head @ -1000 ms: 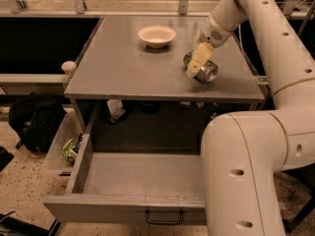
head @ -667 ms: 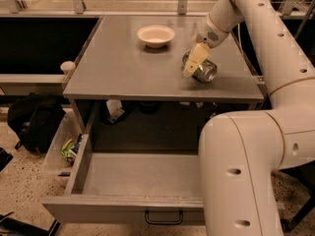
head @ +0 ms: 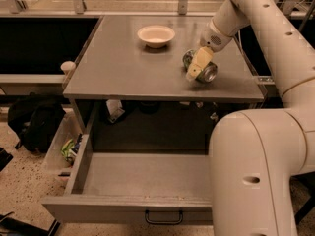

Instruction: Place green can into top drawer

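Note:
The green can (head: 189, 58) lies on its side on the grey tabletop (head: 123, 68), right of centre, with one silver end (head: 209, 73) facing the front. My gripper (head: 198, 64) is down on the can, reaching in from the upper right, and its pale yellow tip lies across the can's middle. The can rests on the table. The top drawer (head: 81, 167) is pulled out wide below the table and a few small items show at its back. Its black handle (head: 163, 217) is on the front panel. My arm hides the drawer's right part.
A white bowl (head: 156, 35) stands at the table's back centre. My arm's large white link (head: 256, 176) fills the lower right. On the floor at the left are a black bag (head: 32, 124) and a bin with green items (head: 70, 149). A white cup (head: 67, 67) sits by the table's left edge.
My gripper has come a little lower and nearer over the can. The can, the bowl and the drawer have stayed where they were.

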Motion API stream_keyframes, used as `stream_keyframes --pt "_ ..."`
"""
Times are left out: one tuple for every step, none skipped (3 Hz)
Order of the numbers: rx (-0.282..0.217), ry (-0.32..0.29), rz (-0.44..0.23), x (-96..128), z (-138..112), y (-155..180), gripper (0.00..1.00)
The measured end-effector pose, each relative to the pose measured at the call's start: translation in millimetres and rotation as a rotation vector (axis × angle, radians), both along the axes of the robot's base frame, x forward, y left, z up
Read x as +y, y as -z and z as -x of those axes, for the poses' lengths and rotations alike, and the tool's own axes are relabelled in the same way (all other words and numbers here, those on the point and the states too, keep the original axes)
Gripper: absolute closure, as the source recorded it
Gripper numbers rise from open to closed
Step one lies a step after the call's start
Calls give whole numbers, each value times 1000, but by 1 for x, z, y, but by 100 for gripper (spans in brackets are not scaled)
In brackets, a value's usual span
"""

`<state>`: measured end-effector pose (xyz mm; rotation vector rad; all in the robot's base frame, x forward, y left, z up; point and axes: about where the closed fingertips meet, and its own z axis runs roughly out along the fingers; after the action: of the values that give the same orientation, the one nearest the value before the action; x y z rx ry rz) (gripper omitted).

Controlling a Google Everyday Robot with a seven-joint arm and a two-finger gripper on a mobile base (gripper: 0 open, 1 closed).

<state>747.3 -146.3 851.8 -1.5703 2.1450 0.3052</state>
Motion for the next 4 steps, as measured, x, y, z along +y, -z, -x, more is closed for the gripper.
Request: stream_keyframes --pt "10 -1 1 2 1 5 0" --pt "10 -1 1 2 1 5 19" --pt "10 -1 1 2 1 5 42" --pt "10 -1 1 2 1 5 65"
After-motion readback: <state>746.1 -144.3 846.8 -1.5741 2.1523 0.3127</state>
